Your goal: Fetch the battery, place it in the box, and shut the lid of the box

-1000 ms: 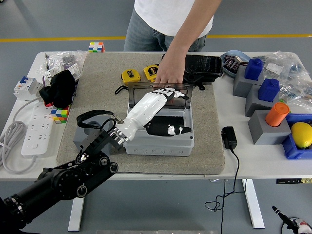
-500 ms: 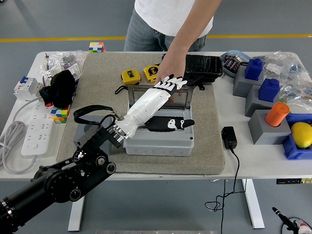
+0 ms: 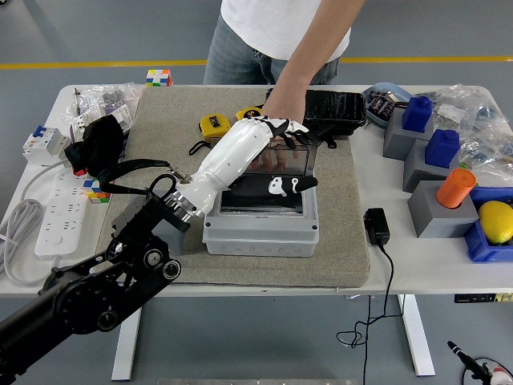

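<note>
A grey box (image 3: 258,234) sits on the felt mat (image 3: 164,152) at the table's middle. Its clear lid (image 3: 276,164) is tilted low over the opening. A dark battery (image 3: 244,195) shows dimly inside, under the lid. My left hand (image 3: 288,156) reaches in from the lower left on a white forearm. Its fingers (image 3: 276,128) lie spread across the lid's far edge and the thumb (image 3: 290,184) rests on the lid's top. It grasps nothing. A person's hand (image 3: 279,106) touches the box's far side just behind my fingers.
A black wrapped block (image 3: 333,112) lies behind the box, with two yellow tape measures (image 3: 215,124) to its left. A black adapter (image 3: 377,226) and cable lie to the right. Blue blocks (image 3: 417,112), an orange cylinder (image 3: 455,188) and a lemon (image 3: 497,220) stand far right. A power strip (image 3: 60,212) lies left.
The lid has swung from nearly upright down over the box. My left hand rose out of the box and now lies on top of the lid. The person's hand stayed at the back.
</note>
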